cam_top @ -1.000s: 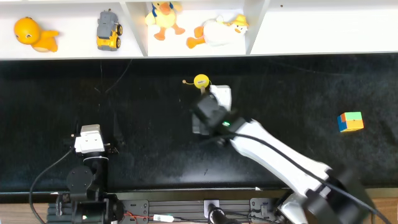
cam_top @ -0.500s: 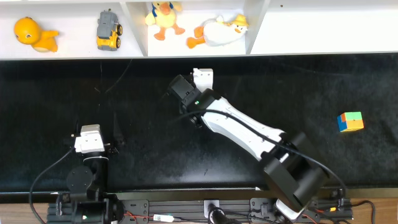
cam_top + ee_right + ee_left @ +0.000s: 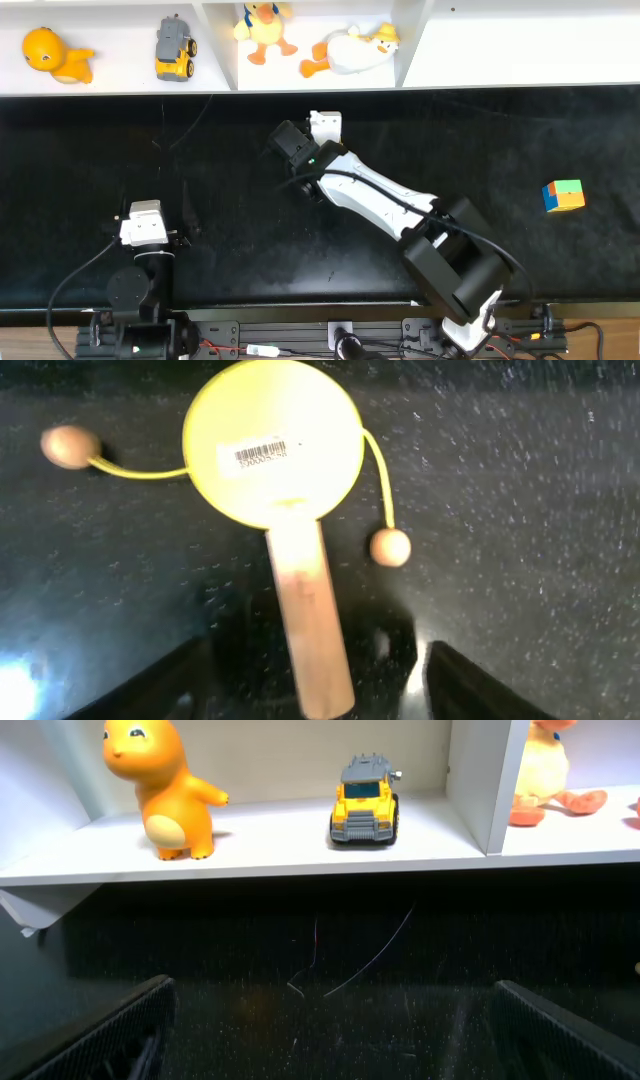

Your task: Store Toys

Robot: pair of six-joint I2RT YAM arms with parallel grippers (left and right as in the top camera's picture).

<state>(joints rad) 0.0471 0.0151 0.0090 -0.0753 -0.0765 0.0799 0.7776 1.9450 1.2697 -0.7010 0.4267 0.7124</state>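
A yellow rattle drum [image 3: 272, 442] with a wooden handle [image 3: 308, 630] and two beads on strings lies flat on the black table. My right gripper [image 3: 320, 685] hangs over the handle's end, open, with a finger on each side and clear of the wood. From above, the right gripper [image 3: 298, 150] sits near the table's back middle, just in front of the shelf, and covers the drum. My left gripper [image 3: 330, 1045] is open and holds nothing; the left gripper [image 3: 150, 218] rests at the front left. A multicoloured cube [image 3: 563, 195] lies at the right.
The white shelf [image 3: 320, 80] along the back holds an orange figure [image 3: 55, 52], a yellow truck [image 3: 174, 50], a yellow duck plush [image 3: 264, 28] and a white duck plush [image 3: 350, 50]. Its right compartment [image 3: 520, 40] holds nothing.
The right arm has swung left and toward the shelf, coming over the rattle drum and hiding it from above. Over the last half second it barely moved. The left arm is still.
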